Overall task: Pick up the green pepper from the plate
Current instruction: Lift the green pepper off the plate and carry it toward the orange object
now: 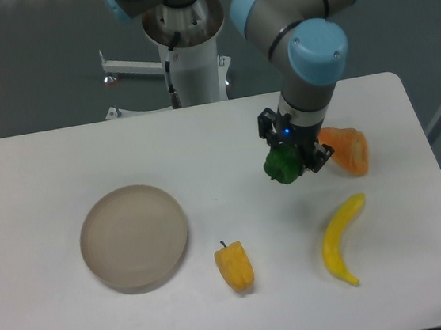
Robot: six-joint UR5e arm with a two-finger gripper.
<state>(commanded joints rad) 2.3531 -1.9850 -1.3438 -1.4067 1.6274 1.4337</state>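
Note:
The green pepper hangs above the table, well right of the plate, with my gripper shut on it from above. The black fingers cover the pepper's top, so only its lower green body shows. The plate, a round beige dish, lies at the left of the table with nothing on it.
A yellow-orange pepper lies near the plate's lower right. An orange wedge-shaped piece sits just right of my gripper, close to the fingers. A banana lies below it. The arm's base stands at the table's back edge.

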